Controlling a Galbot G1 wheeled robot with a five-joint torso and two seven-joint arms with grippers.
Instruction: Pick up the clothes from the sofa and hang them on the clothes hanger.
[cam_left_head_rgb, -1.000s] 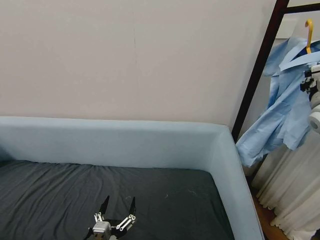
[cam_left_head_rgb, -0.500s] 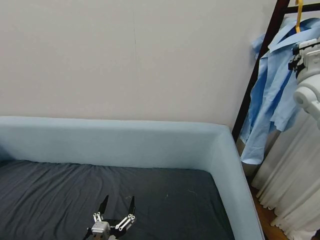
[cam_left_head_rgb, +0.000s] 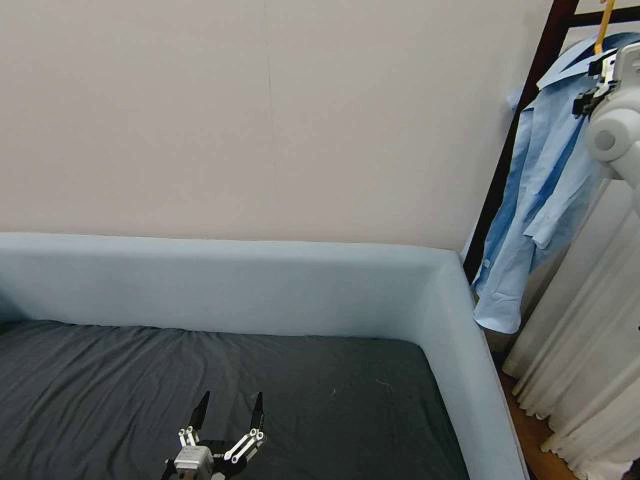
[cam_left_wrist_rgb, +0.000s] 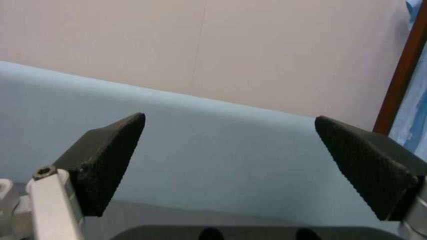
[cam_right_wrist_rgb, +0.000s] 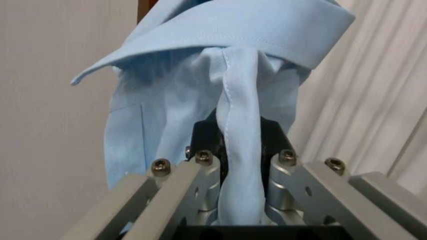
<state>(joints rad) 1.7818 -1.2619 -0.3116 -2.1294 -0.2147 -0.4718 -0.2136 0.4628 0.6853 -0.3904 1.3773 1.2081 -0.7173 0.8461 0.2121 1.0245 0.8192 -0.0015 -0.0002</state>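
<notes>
Blue shirt (cam_left_head_rgb: 535, 190) held high beside the rack post (cam_left_head_rgb: 520, 130)
The right gripper (cam_right_wrist_rgb: 230, 145) was clamped on its front, just under the yellow hanger (cam_left_head_rgb: 605, 20); the shirt hung lengthwise downward. The left gripper (cam_left_head_rgb: 230, 405), jaws apart, hovered over the sofa (cam_left_head_rgb: 250, 285) seat, well apart.

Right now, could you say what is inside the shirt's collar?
A yellow hook shows; shirt covers the hanger's body. Right gripper holds the shirt; left gripper hovers over the sofa.

One shirt (cam_left_head_rgb: 540, 180), one hanger (cam_left_head_rgb: 606, 15), one sofa (cam_left_head_rgb: 250, 290), one rack (cam_left_head_rgb: 515, 140).
</notes>
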